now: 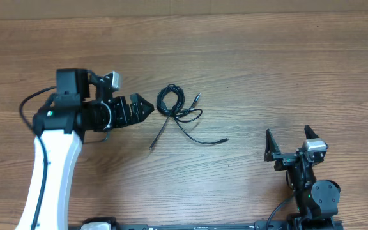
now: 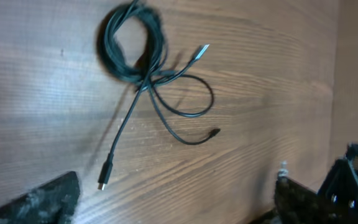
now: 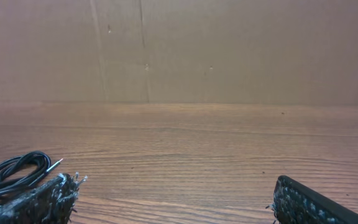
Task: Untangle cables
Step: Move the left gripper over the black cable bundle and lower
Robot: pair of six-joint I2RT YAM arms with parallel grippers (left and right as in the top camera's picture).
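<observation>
Your left pincer [image 1: 147,108] hangs released just beside the tangled cables [image 1: 179,110] near the tabletop's [image 1: 267,64] middle. Your right pincer [image 1: 291,142] stands spread and empty by the robot-side edge.

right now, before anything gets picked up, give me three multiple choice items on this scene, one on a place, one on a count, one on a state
1. Where do the cables lie?
A. draped over a robot arm
B. on the table, just ahead of the left hand
C. hanging over the far edge

2. How many loose ends stick out of the bundle?
A. one
B. six
C. three

3. How is the right hand?
A. open, holding nothing
B. shut on a cable
C. shut on nothing

Answers:
1 B: the overhead view shows the bundle flat on the wood by the left fingertips.
2 C: the left wrist view shows three ends, one silver-tipped.
3 A: its fingers stand wide apart with only bare wood between them.
</observation>
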